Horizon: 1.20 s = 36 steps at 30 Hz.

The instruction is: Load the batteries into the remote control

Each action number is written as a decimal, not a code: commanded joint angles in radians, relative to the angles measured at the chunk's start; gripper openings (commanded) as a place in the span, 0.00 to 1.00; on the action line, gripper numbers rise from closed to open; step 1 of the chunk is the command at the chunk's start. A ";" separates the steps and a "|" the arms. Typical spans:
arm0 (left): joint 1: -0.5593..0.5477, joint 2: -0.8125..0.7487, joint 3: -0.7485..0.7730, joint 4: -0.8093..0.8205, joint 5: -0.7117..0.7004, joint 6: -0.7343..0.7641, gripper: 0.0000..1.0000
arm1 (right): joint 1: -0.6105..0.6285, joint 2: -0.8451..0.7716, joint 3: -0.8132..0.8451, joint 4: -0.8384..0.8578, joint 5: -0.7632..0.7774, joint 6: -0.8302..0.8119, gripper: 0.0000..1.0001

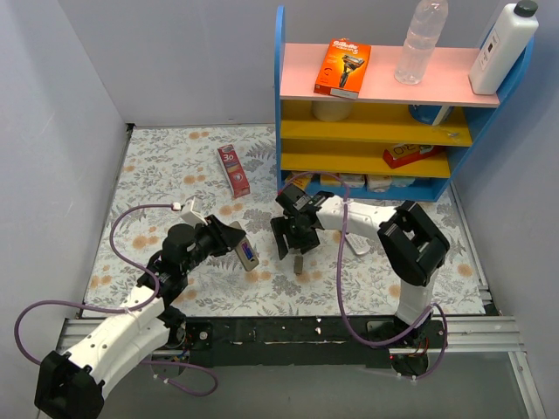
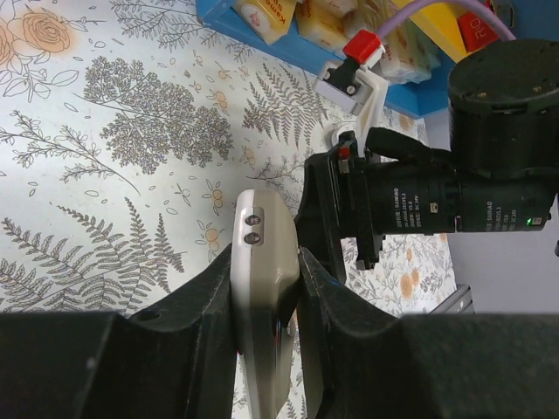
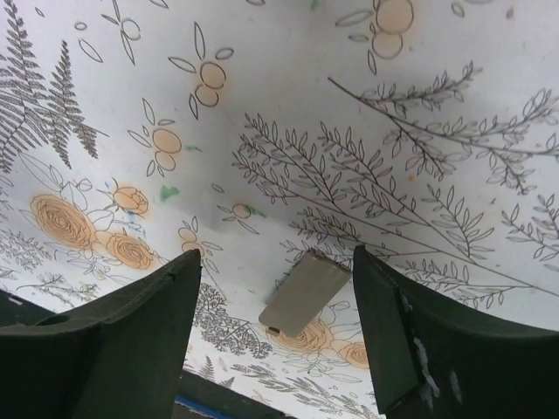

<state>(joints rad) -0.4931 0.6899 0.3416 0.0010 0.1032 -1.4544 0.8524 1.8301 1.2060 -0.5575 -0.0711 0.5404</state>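
While left gripper pinches remote control, right gripper hangs spread above flat grey cover; pinch may slip.

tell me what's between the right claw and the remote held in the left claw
Only bare floral cloth, as the top view shows; the small beige piece lies under the right claw, not in that gap.

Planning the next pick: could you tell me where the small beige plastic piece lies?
In the top view the beige piece lies mid-table on the floral cloth, under the open right tool and right of the left tool's grey remote control.
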 commanded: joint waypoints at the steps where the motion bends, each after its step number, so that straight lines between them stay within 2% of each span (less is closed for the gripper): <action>1: -0.002 -0.032 0.045 -0.021 -0.031 0.019 0.00 | 0.025 0.023 0.081 -0.076 0.040 -0.128 0.76; 3: -0.002 -0.032 0.043 -0.021 -0.034 0.019 0.00 | 0.048 0.008 0.090 -0.111 0.108 -0.128 0.75; 8: -0.002 -0.024 0.042 -0.012 -0.031 0.017 0.00 | 0.054 -0.075 0.035 -0.151 0.207 0.021 0.72; 14: -0.004 -0.013 0.040 -0.007 -0.026 0.009 0.00 | 0.074 -0.118 -0.049 -0.107 0.149 0.154 0.70; 18: -0.007 -0.009 0.043 -0.009 -0.025 0.008 0.00 | 0.096 -0.080 -0.033 -0.125 0.149 0.176 0.67; 22: -0.010 -0.006 0.048 -0.013 -0.026 0.011 0.00 | 0.106 -0.066 -0.026 -0.119 0.149 0.194 0.57; 36: -0.016 0.005 0.046 -0.007 -0.017 -0.001 0.00 | 0.122 -0.034 -0.072 -0.120 0.197 0.225 0.50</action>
<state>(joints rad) -0.5045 0.6960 0.3431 -0.0227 0.0864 -1.4548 0.9657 1.7775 1.1580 -0.6670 0.0860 0.7418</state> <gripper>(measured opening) 0.258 0.512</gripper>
